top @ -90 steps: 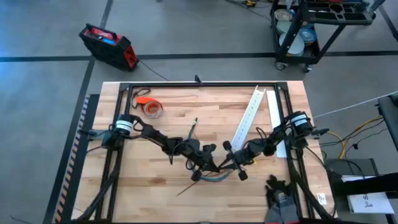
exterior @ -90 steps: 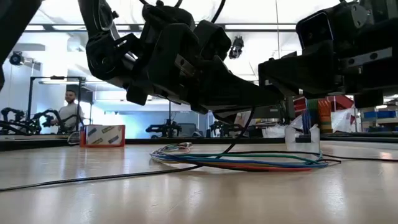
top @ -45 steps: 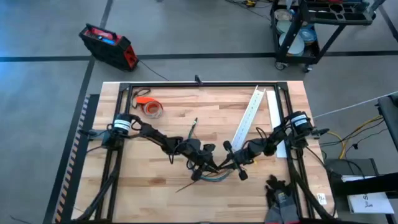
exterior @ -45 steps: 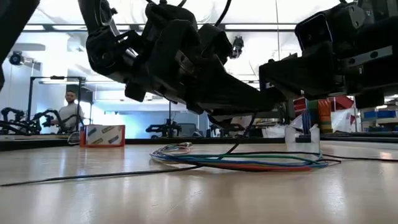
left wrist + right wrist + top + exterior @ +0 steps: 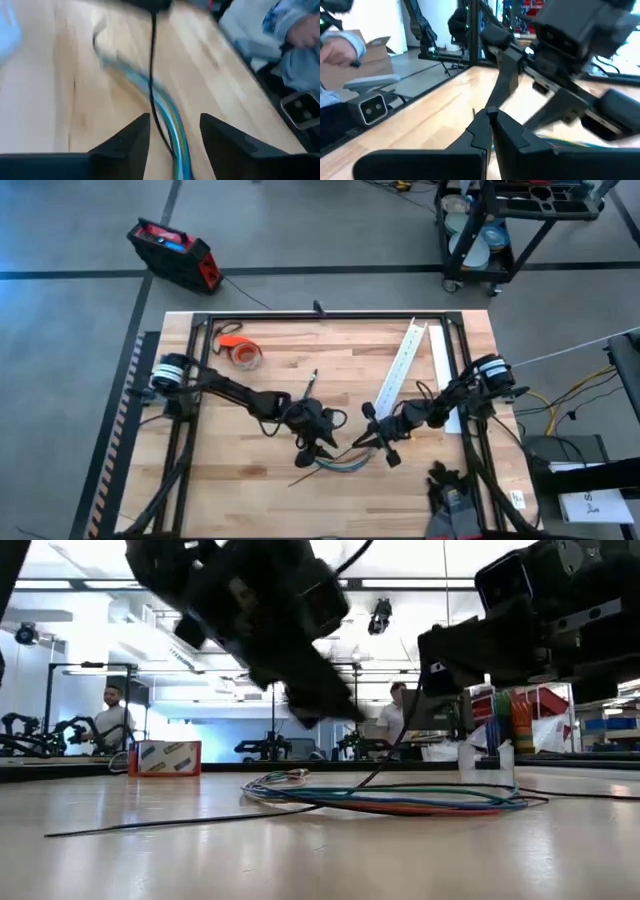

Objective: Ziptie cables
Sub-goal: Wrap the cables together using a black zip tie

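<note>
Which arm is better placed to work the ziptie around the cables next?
Likely the right: its gripper is shut on the ziptie. The left gripper is open above the cables.

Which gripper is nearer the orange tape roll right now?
Left. The left gripper sits mid-table, on the orange tape roll side; the right gripper is farther across, beside the cables.
</note>
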### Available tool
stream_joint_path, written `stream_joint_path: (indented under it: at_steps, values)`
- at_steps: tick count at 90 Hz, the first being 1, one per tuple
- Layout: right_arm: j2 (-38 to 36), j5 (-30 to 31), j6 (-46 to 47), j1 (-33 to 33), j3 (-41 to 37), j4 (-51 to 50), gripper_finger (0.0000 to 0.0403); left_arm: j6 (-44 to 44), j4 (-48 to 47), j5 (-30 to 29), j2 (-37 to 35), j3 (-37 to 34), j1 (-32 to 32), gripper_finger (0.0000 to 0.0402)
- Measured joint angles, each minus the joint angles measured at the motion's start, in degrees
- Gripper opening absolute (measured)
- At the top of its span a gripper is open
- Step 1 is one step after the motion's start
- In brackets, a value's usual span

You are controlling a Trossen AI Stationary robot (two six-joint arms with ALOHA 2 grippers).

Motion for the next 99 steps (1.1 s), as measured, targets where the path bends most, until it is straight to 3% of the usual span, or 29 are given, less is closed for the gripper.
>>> stream_joint_path:
  at_steps: [27,49,76,99]
  values:
    - [-1.1,-0.1,-2.6,-0.6,4.2,-12.9,0.0,-8.7,-13.5,-5.0,-0.1,0.0,-8.5,0.0144]
    - [-1.1,-0.1,-4.9,-0.7,7.4,-18.2,0.0,-7.5,-19.1,-13.3,-0.4,-0.1,-13.0,0.0109]
    - [-1.1,0.0,-3.8,-2.8,7.5,-19.8,0.0,-0.7,-15.8,-16.6,-0.7,-5.0,-16.6,0.009]
    - [-0.8,0.0,-5.2,-2.8,8.7,-24.7,0.0,6.1,0.7,-20.3,-0.6,-12.9,-20.9,0.0097]
